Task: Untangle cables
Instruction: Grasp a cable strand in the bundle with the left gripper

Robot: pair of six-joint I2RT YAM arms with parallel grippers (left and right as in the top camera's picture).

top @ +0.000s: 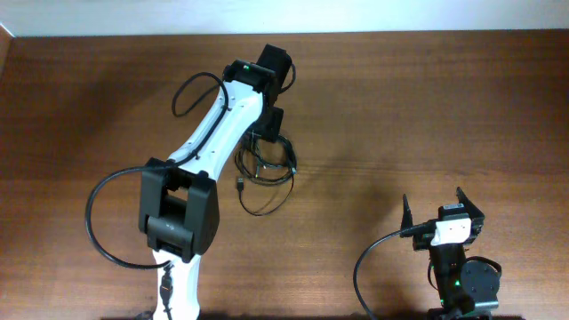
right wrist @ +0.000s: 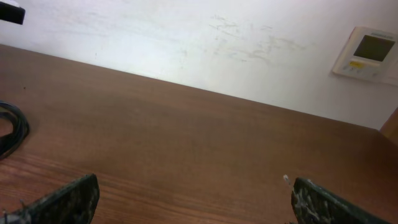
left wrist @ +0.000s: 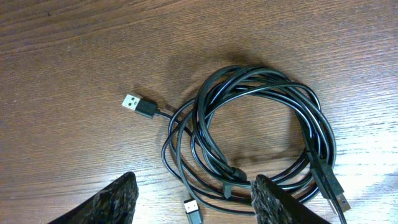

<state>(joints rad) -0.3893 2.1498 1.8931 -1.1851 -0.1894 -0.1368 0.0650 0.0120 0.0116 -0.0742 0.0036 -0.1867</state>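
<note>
The cables (left wrist: 261, 134) are thin black cords coiled in a tangled loop on the wooden table. USB plugs stick out at the left (left wrist: 138, 104), the bottom (left wrist: 193, 210) and the lower right (left wrist: 333, 186). In the overhead view the bundle (top: 265, 178) lies at the table's middle. My left gripper (left wrist: 196, 202) is open just above the near side of the coil, and one plug lies between its fingers; from overhead it (top: 269, 138) sits at the coil's far edge. My right gripper (top: 442, 206) is open and empty at the right front, far from the cables. A bit of cable (right wrist: 12, 127) shows at the right wrist view's left edge.
The left arm (top: 209, 142) stretches from the front left across the table, with its thick black cables looping beside it (top: 98, 222). A white wall (right wrist: 186, 37) with a thermostat panel (right wrist: 367, 53) stands behind the table's far edge.
</note>
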